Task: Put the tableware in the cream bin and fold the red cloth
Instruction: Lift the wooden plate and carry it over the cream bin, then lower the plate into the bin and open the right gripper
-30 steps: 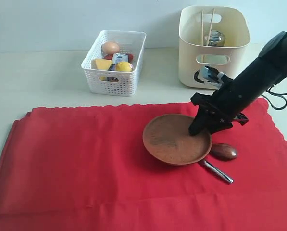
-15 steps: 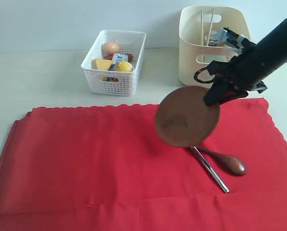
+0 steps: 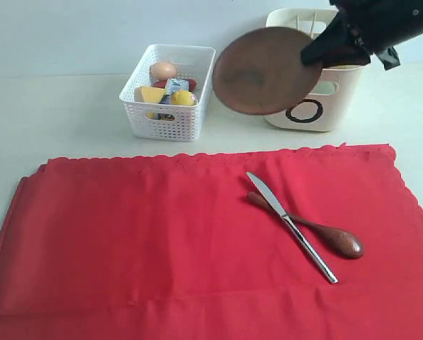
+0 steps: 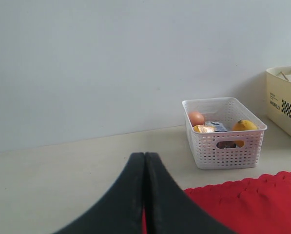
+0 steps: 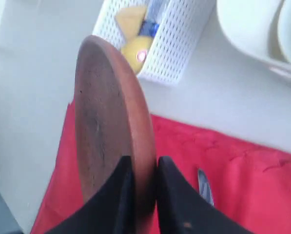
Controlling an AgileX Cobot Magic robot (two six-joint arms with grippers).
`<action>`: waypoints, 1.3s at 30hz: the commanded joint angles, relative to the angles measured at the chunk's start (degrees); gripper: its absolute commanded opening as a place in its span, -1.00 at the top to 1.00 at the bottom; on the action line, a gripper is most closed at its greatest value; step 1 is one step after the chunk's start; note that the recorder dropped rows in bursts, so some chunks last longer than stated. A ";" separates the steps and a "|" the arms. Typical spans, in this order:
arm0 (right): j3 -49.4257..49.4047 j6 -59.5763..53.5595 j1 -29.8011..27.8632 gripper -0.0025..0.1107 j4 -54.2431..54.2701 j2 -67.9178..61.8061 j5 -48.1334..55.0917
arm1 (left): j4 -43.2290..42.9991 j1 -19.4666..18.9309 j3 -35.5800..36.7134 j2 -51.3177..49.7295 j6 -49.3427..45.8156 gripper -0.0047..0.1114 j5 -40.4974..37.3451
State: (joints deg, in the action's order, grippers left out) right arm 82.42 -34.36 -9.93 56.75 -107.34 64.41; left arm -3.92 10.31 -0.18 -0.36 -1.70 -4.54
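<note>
Plate (image 3: 266,69) is held aloft, tilted on edge, its rim pinched by the right gripper (image 3: 314,53). In the exterior view it overlaps the left wall of the bin (image 3: 317,113). Knife (image 3: 290,225) is laid across the handle of the spoon (image 3: 339,241) on the cloth (image 3: 161,241). Left gripper (image 4: 144,195) is pressed together, with nothing held.

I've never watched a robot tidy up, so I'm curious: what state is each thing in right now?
red cloth: spread flat, unfolded
brown plate: airborne, tilted
right pincer: shut on brown plate
left pincer: shut, empty
spoon: lying on red cloth
knife: lying across spoon handle
cream bin: upright
</note>
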 commanded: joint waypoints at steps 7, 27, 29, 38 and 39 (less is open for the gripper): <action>0.85 -0.03 -5.21 0.96 4.61 0.67 -18.84 | 0.00 0.44 0.18 0.36 -0.03 0.91 -0.07; 0.85 -0.30 -5.40 0.90 3.92 -4.12 -32.70 | 0.00 0.44 0.18 0.36 -0.03 0.91 -0.07; 0.85 -0.30 -5.40 0.82 3.92 -4.48 -32.82 | 0.00 0.44 0.18 0.36 -0.03 0.91 -0.07; 0.85 -0.57 -5.40 0.40 3.22 -4.69 -32.82 | 0.00 0.44 0.18 0.36 -0.03 0.91 -0.07; 0.85 -0.57 -5.40 0.35 2.85 -4.69 -32.82 | 0.00 0.44 0.18 0.36 -0.03 0.91 -0.07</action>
State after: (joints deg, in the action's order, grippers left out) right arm 82.68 -34.37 -15.22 60.28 -112.17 31.84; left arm -3.92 10.31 -0.18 -0.36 -1.70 -4.54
